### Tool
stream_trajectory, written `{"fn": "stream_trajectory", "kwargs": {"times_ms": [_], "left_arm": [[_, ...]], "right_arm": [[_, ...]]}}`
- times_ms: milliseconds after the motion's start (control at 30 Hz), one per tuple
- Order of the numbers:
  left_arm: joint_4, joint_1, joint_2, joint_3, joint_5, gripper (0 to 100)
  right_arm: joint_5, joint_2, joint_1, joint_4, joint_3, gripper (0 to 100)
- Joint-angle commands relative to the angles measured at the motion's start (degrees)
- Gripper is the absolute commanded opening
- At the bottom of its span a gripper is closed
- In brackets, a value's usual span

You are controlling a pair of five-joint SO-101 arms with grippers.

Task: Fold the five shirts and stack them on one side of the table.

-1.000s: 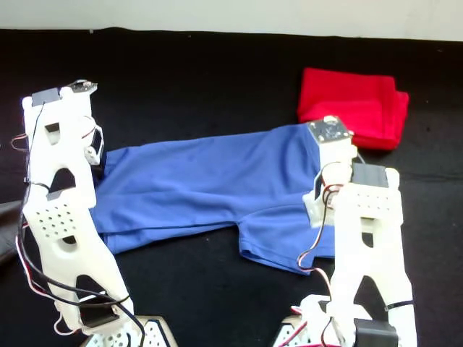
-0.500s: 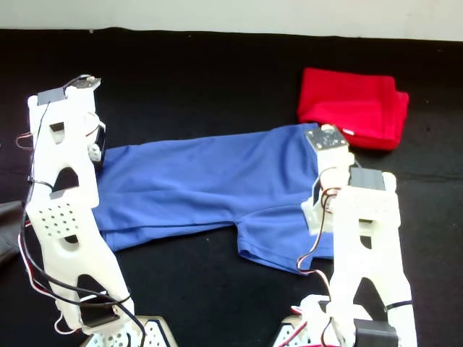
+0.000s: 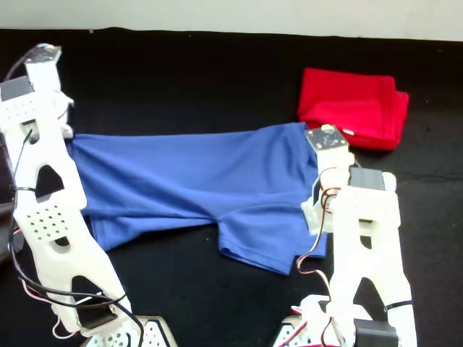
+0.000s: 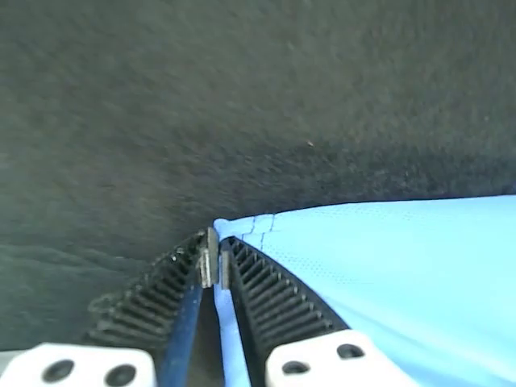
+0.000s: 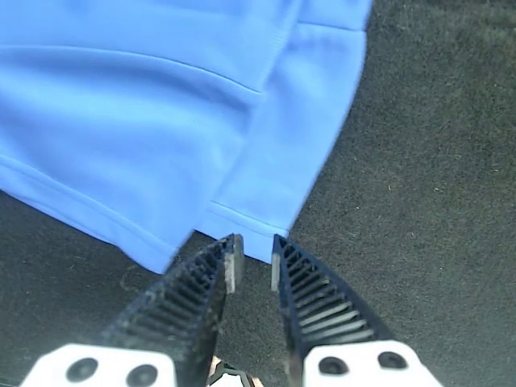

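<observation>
Left fingers [image 4: 201,268] clamp the blue shirt [image 3: 195,184] corner. Right fingers [image 5: 230,260] narrow, empty, hem [image 5: 242,218] just ahead — grip it, then pull taut.

1. Near the centre of the frame, the left gripper [image 4: 214,260] has its ridged fingers [image 4: 270,294] closed on a hemmed corner of the blue shirt [image 4: 387,274].
2. The cloth stretches away from the fingers, with the black bench [image 4: 242,105] behind it.
</observation>
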Motion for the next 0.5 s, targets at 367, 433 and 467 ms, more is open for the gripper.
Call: {"fn": "stream_trajectory", "kwargs": {"times_ms": [367, 433, 467], "left_arm": [[13.8, 1.6, -1.1, -3.5, -1.9, 1], [17.0, 1.6, -1.1, -3.5, -1.9, 1], [18.5, 1.5, -1.2, -3.5, -1.9, 1]], "right_arm": [[-7.4, -1.0, -12.9, -4.3, 1.0, 15.0], [-8.5, 0.3, -15.7, -4.7, 1.9, 17.6], [-8.9, 1.7, -16.8, -4.8, 2.2, 17.7]]}}
